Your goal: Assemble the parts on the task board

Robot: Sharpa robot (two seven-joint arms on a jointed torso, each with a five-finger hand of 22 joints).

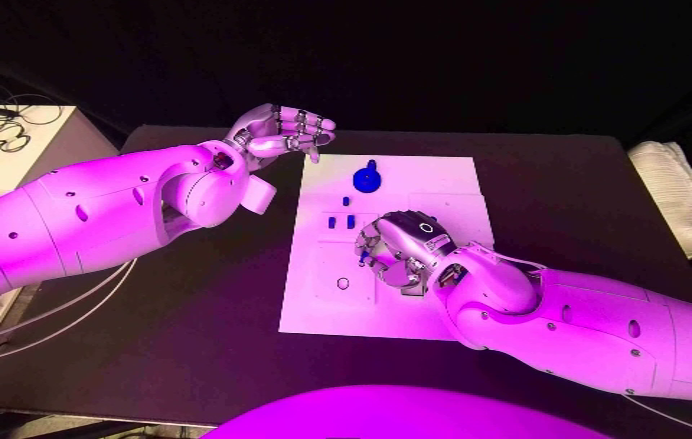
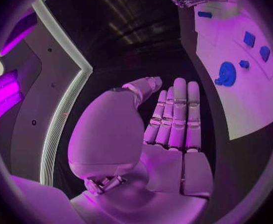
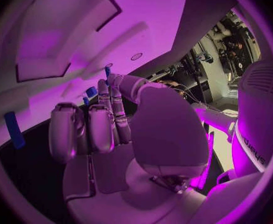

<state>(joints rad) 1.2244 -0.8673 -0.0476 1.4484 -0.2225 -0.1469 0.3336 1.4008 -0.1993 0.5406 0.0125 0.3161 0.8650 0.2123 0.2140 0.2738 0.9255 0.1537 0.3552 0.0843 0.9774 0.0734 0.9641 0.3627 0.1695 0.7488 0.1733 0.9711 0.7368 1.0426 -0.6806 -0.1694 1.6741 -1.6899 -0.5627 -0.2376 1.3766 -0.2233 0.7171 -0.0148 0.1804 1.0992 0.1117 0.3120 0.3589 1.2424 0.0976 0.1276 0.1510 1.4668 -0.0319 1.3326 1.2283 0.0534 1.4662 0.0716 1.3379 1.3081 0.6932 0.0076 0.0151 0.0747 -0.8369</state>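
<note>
Beyond the task board's (image 1: 325, 309) far-left corner, the left robot hand (image 1: 284, 131) hangs empty, fingers apart.

The head camera looks steeply down from above the worktop (image 1: 577, 179), taking in the whole white board (image 1: 433, 174). Each wrist camera sits close behind its own hand, left hand (image 2: 173, 134) and right hand (image 3: 105, 134). All three views share the board.
</note>
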